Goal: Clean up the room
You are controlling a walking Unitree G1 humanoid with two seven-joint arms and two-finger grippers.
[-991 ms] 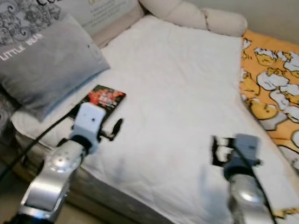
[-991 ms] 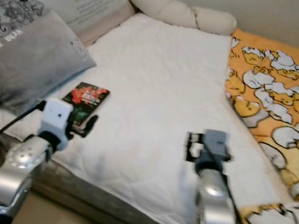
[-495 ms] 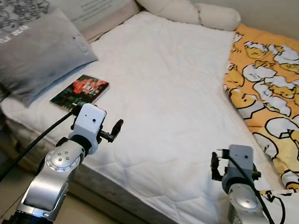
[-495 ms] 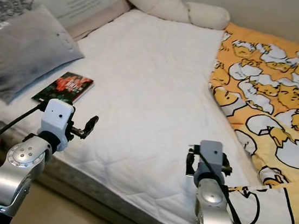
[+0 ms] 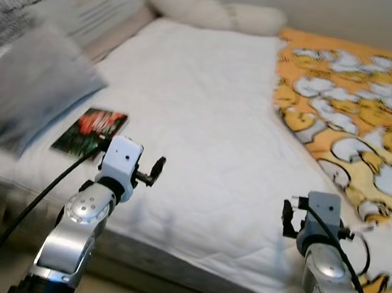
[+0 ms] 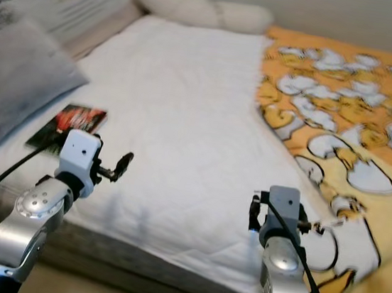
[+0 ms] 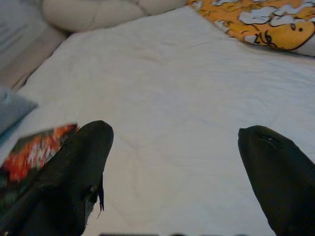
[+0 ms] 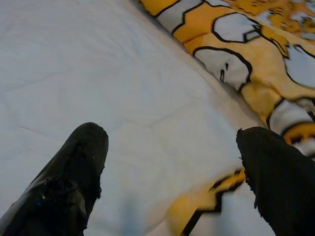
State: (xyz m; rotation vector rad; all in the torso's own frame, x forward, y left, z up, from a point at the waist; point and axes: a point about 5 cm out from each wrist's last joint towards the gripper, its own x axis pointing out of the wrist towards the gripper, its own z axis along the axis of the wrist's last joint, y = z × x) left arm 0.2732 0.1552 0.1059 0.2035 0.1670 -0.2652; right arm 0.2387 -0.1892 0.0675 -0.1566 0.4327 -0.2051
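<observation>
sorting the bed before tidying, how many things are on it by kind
pillows: 3, grey, printed, cream
book: 1
duck blanket: 1
total: 5

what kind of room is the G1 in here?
Most likely a bedroom. It faces a bed with a white quilted cover, a grey pillow at its head, a cream bolster along the far edge, and an orange duck-print blanket on its right side.
</observation>
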